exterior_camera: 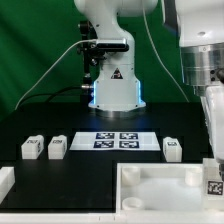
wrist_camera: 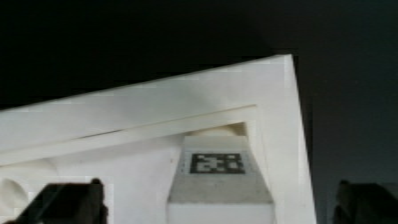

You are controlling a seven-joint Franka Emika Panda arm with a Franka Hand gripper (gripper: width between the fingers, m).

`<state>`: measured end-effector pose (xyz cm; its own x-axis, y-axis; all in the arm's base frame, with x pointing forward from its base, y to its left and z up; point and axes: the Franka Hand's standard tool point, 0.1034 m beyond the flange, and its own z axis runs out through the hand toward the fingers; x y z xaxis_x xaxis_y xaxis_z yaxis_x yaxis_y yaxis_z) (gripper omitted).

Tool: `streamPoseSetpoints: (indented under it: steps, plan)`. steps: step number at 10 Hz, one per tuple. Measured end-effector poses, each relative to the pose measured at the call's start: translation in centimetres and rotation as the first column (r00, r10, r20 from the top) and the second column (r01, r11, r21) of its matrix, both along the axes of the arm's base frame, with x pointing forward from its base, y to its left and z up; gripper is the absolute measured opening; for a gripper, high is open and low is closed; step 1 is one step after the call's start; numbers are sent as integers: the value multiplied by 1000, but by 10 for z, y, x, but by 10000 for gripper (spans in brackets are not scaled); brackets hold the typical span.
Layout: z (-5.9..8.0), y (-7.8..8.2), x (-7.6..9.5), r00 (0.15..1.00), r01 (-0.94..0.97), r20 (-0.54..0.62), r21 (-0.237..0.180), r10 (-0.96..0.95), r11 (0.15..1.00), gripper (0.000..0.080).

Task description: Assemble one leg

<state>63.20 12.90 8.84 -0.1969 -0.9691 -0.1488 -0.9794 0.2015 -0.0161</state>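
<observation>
Black, matte desk (exterior_camera: 70, 125): carries every part listed here.

Large white square plastic tray (exterior_camera: 160, 188) with raised rim: lower right of the exterior view. In the wrist view one corner of it fills the frame.

Thin flat white marker board (exterior_camera: 117, 140): centre of the exterior view, well apart from the tray.

Spare white block pegs, tagged: two at centre left (exterior_camera: 32, 148) (exterior_camera: 57, 147), one right of the board (exterior_camera: 172, 149).

The leg (wrist_camera: 217, 178), small white block peg with a black-and-white tag: at the lower right edge of the exterior view, at the tray's corner, long axis seemingly upright.

Hand (wrist_camera: 217, 205): directly over the leg; dark fingertips (wrist_camera: 71, 200) straddle it, apart from its sides, so open and holding nothing. Judged obstacle: the tray rim close beside.
</observation>
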Motion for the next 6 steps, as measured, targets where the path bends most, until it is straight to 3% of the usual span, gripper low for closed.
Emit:
streamPoseSetpoints:
  steps: [6]
  plan:
    - [0,1,0,1000,-3,0,0,3,1000,649]
